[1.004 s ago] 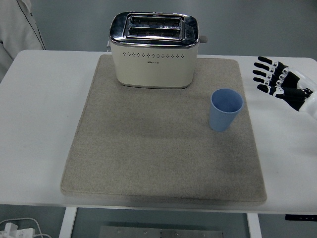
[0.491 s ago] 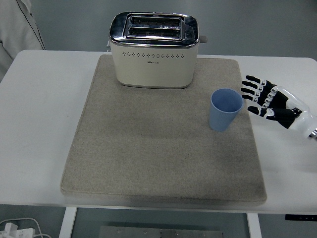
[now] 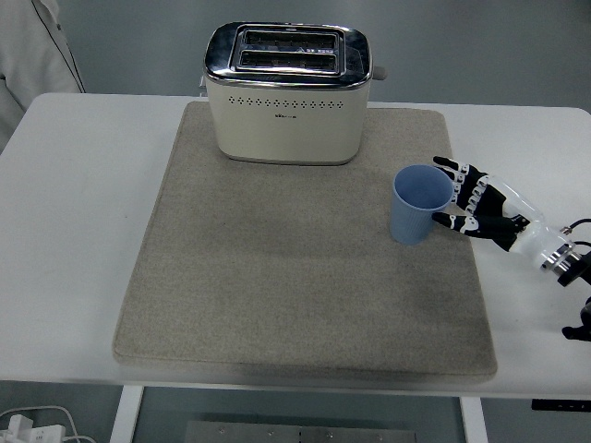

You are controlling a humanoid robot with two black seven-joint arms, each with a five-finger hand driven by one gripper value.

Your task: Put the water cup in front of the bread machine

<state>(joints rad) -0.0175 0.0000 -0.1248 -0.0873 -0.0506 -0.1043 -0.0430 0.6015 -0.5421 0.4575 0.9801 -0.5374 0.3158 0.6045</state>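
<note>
From up high, my right hand is just beside the blue water cup, fingers spread wide, holding nothing. The cup stands upright on the gray mat, to the right of the bread machine and a little nearer me.

Bare mat (toaster behind)

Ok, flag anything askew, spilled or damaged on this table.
Nothing stands out. The blue cup stands upright on the mat, the toaster sits squarely behind, and the right hand is open beside the cup.
</note>
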